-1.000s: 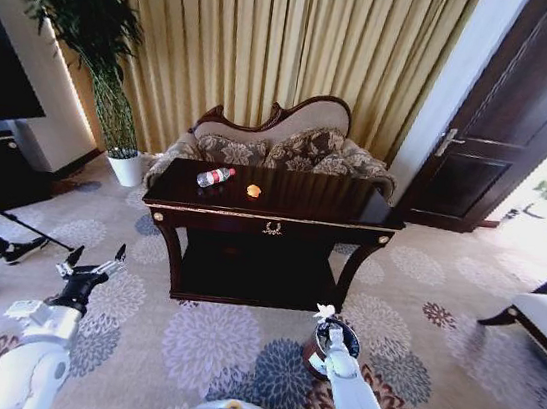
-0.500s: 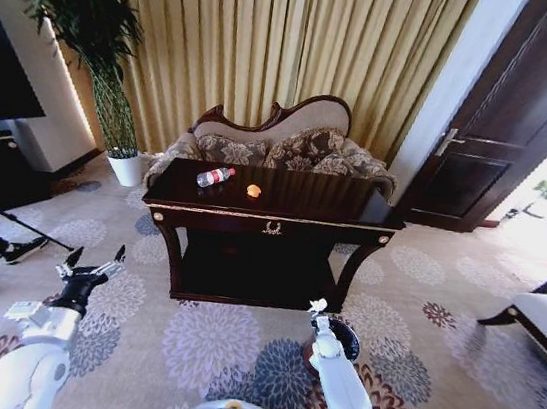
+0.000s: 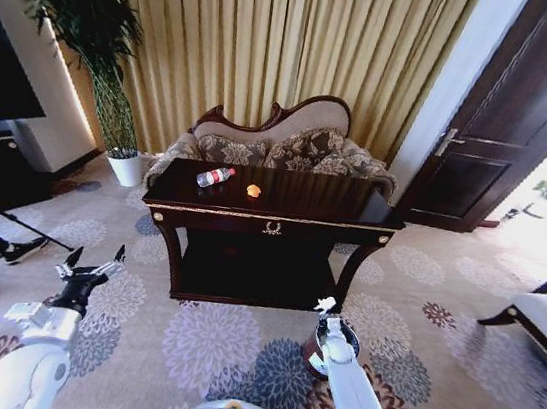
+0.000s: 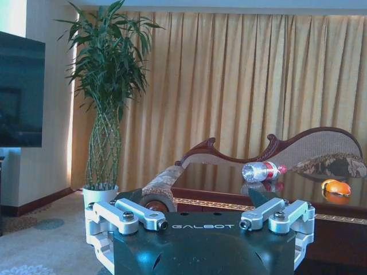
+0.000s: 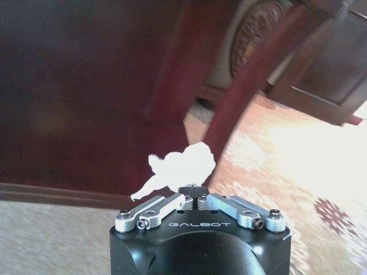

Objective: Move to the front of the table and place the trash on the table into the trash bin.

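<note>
The dark glossy table (image 3: pixel 280 228) stands ahead of me. On its top lie a clear bottle with a red label (image 3: pixel 215 177) and a small orange piece (image 3: pixel 253 191). My right gripper (image 3: pixel 325 306) hangs low by the table's front right leg, just above the trash bin (image 3: pixel 310 357), and is shut on a whitish lump (image 3: pixel 326 302). The right wrist view shows that lump (image 5: pixel 181 165) pinched at the tips of the right gripper (image 5: pixel 194 192). My left gripper (image 3: pixel 93 270) is open and empty, raised at my left. The left wrist view shows the bottle (image 4: pixel 261 171) and the orange piece (image 4: pixel 336 187) beyond the open left gripper (image 4: pixel 203 224).
A carved-back sofa (image 3: pixel 277 142) stands behind the table before gold curtains. A potted plant (image 3: pixel 119 149) is at the far left, a dark door (image 3: pixel 505 134) at the right. A person's shoe (image 3: pixel 20 250) and a stand's legs lie on the patterned carpet to my left.
My right gripper, with the whitish lump in it, swung slightly left and then back right above the trash bin. The left arm has not moved.
</note>
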Tool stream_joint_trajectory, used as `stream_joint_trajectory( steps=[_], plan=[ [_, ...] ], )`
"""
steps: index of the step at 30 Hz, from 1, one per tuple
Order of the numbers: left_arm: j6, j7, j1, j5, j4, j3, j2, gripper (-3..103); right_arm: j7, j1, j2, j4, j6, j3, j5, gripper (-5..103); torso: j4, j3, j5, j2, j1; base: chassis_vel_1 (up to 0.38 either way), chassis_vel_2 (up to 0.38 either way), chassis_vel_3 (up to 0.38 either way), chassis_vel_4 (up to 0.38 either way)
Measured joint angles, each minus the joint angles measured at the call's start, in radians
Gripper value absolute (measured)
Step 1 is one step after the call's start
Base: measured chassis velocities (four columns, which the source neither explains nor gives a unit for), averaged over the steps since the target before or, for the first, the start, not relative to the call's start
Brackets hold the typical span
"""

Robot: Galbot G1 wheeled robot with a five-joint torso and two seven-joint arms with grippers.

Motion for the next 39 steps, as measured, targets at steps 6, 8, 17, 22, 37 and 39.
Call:
stream_joint_trajectory(
  steps=[6, 8, 17, 22, 37, 39],
  plan=[
    [0.000, 0.000, -0.005, 0.001, 0.007, 0.002, -0.002, 100, 0.018, 0.019, -0.052, -0.096, -0.006, 0.002, 0.037, 0, 0.0001, 0.000, 0.0000, 0.000, 0.000, 0.000, 0.000, 0.000, 0.000],
    [0.000, 0.000, -0.005, 0.001, 0.008, 0.002, -0.002, 100, 0.019, 0.020, -0.056, -0.107, -0.006, 0.001, 0.040, 0, 0.0002, 0.000, -0.0001, 0.000, 0.000, 0.000, 0.000, 0.000, 0.000],
    [0.000, 0.001, -0.010, 0.005, 0.014, 0.010, -0.005, 100, 0.001, -0.011, -0.056, -0.150, 0.020, -0.002, 0.023, 0, 0.0000, 0.000, 0.0000, 0.000, 0.000, 0.000, 0.000, 0.000, 0.000],
    [0.000, 0.001, -0.008, 0.005, 0.013, 0.009, -0.005, 100, 0.002, -0.011, -0.037, -0.157, 0.025, -0.006, 0.009, 0, 0.0001, 0.000, -0.0001, 0.000, 0.000, 0.000, 0.000, 0.000, 0.000],
    [0.000, 0.001, -0.006, 0.003, 0.012, 0.003, 0.000, 100, 0.016, -0.002, -0.028, -0.154, 0.024, -0.008, -0.005, 34, -0.0001, 0.000, -0.0002, 0.000, 0.000, 0.000, 0.000, 0.000, 0.000],
    [-0.001, 0.001, -0.004, 0.003, 0.012, 0.004, -0.001, 100, 0.020, -0.002, -0.029, -0.152, 0.024, -0.008, -0.003, 45, -0.0001, 0.000, -0.0001, 0.000, 0.000, 0.000, 0.000, 0.000, 0.000]
  ],
)
